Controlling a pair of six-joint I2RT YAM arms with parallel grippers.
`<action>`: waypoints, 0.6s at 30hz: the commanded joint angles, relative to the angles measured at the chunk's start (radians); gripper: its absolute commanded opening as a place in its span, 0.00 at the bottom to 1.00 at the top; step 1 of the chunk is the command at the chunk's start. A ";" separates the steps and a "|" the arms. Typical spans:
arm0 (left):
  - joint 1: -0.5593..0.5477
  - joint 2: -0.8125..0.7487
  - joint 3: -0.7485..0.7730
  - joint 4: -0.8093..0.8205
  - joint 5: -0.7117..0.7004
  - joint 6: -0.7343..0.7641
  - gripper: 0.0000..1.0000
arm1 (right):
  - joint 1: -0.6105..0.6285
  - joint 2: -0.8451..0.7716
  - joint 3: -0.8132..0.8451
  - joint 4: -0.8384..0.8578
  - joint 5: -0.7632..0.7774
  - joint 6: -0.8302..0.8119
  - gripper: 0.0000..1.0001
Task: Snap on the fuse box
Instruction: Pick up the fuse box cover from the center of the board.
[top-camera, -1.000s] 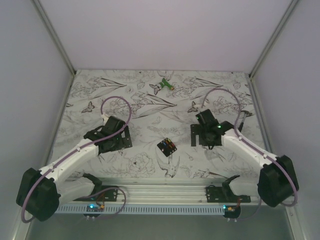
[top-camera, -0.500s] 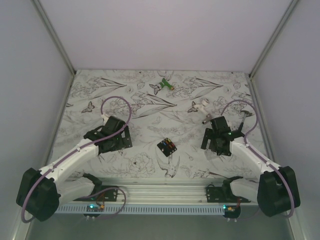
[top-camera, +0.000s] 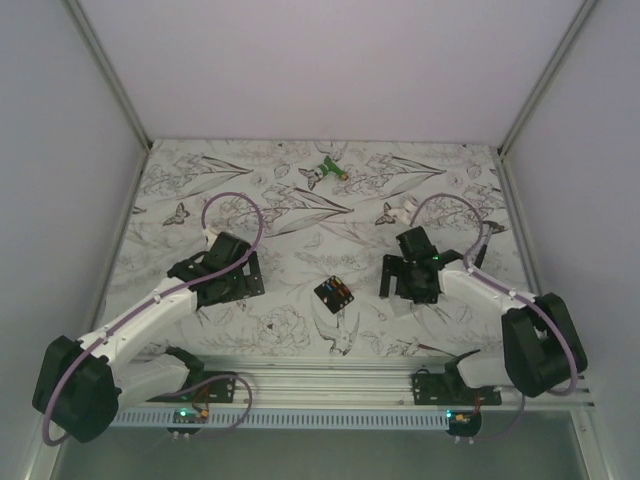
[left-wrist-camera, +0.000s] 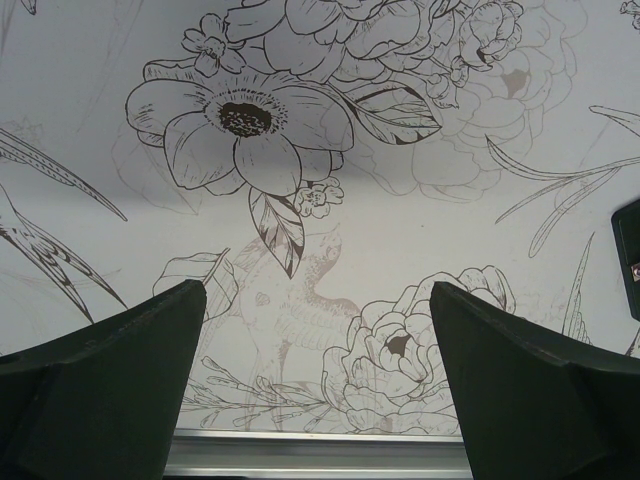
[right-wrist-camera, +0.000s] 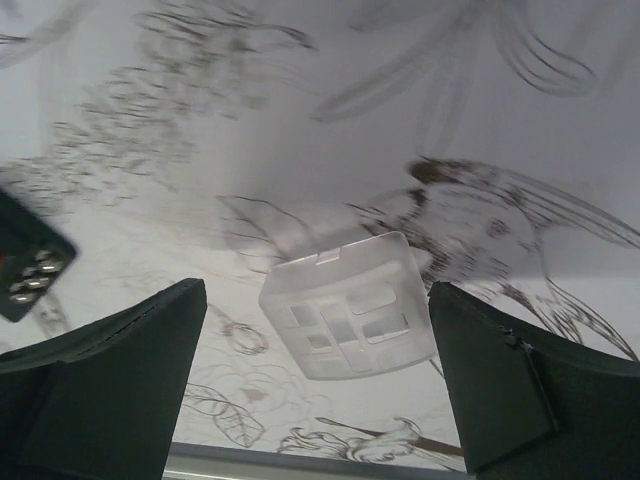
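The fuse box (top-camera: 334, 292) is a small black block with coloured fuses, lying flat on the floral mat at centre. It shows at the left edge of the right wrist view (right-wrist-camera: 26, 266) and as a black edge at the right of the left wrist view (left-wrist-camera: 630, 256). A clear plastic cover (right-wrist-camera: 345, 304) lies on the mat between the fingers of my right gripper (right-wrist-camera: 315, 300), which is open and hovers above it, right of the fuse box (top-camera: 408, 283). My left gripper (top-camera: 228, 283) is open and empty over bare mat (left-wrist-camera: 315, 300), left of the fuse box.
A green-and-white object (top-camera: 326, 170) lies at the back centre. A small white item (top-camera: 405, 211) lies behind the right arm. An aluminium rail (top-camera: 330, 385) runs along the near edge. White walls close in the mat at the left, right and back.
My right arm swung right and then came back left, ending over the clear cover. The left arm and the fuse box have not moved.
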 joint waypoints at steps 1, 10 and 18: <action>0.007 -0.005 0.009 -0.029 0.009 0.008 1.00 | 0.070 0.070 0.099 0.068 -0.023 -0.042 1.00; 0.007 -0.010 0.007 -0.030 0.007 0.008 1.00 | 0.206 0.223 0.246 -0.027 0.145 -0.077 1.00; 0.006 -0.006 0.009 -0.030 0.012 0.009 1.00 | 0.223 0.141 0.168 -0.135 0.259 -0.002 1.00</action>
